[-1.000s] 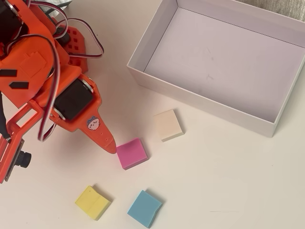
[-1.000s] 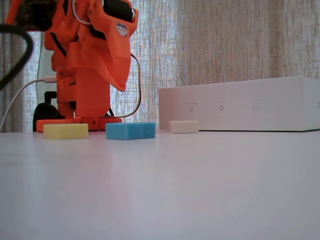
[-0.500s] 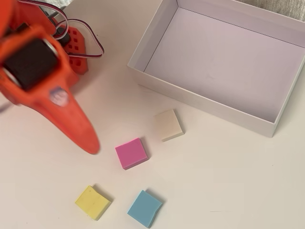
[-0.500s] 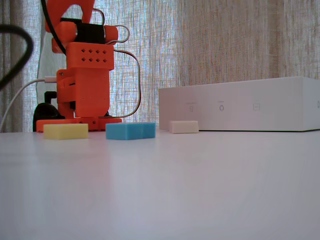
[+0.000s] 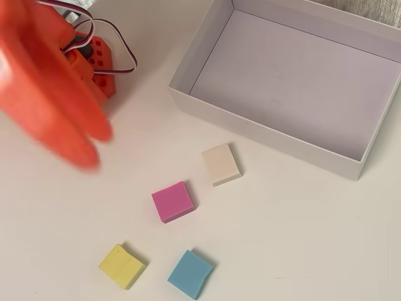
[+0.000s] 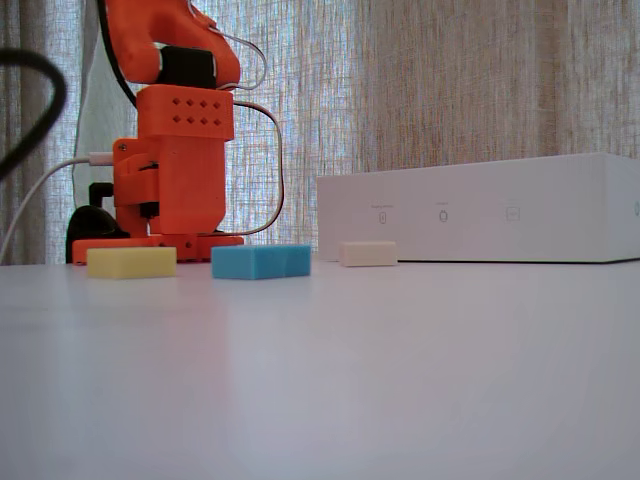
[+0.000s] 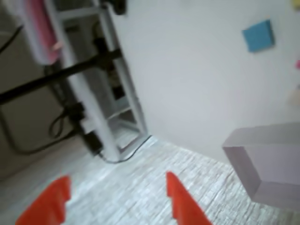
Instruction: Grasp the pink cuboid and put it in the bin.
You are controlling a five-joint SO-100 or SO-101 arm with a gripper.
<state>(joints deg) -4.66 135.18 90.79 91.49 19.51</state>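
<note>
The pink cuboid [image 5: 172, 201] lies flat on the white table, in the middle of the overhead view, with nothing touching it. It is hidden in the fixed view. The bin [image 5: 263, 122] stands at the upper right, and its pale inside holds nothing. It also shows in the fixed view [image 6: 480, 215] and a corner of it in the wrist view [image 7: 262, 159]. My orange gripper [image 5: 94, 147] is a blur high at the upper left, well away from the cuboid. In the wrist view the gripper [image 7: 112, 206] is open and holds nothing.
A cream block [image 5: 221, 164] lies between the cuboid and the bin. A yellow block [image 5: 122, 266] and a blue block [image 5: 190, 274] lie near the front edge. The arm's base [image 6: 165, 190] and its cables stand at the left. A metal frame [image 7: 108, 93] stands beyond the table.
</note>
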